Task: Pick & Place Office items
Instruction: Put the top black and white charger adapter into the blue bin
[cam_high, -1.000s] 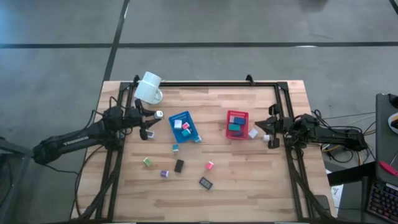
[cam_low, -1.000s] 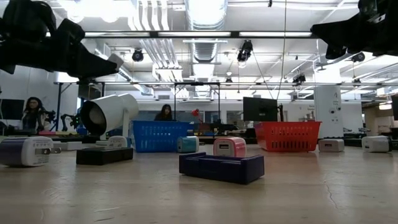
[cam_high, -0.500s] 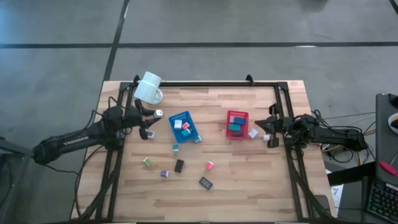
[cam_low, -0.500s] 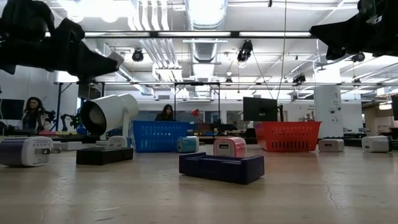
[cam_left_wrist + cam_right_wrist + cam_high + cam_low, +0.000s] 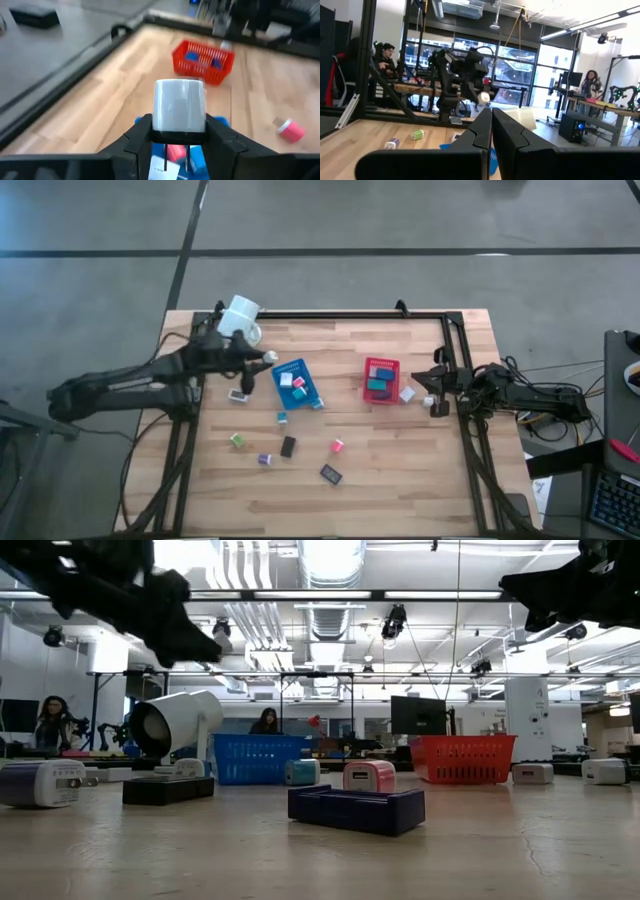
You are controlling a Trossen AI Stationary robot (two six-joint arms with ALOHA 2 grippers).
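Holding: left gripper [image 5: 179, 137] is clamping a white block [image 5: 179, 106] above the blue tray [image 5: 294, 383].
Resting: right gripper [image 5: 432, 393] is waiting clenched and empty.
Surface: wooden table [image 5: 400, 470] is carrying two trays, one mug [image 5: 240, 320].
Room: two seated people are showing behind.

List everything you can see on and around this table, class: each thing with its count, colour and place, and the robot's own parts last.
Blue tray: one, left of centre, holding small blocks.
Red tray: one, right of centre, holding blocks.
White mug: one, on its side at the far left corner.
Loose blocks: several, among them green, purple, black, pink.
White charger block: one, held above the table.
Left gripper: beside the blue tray, shut on the white charger block.
Right gripper: waiting right of the red tray, shut.
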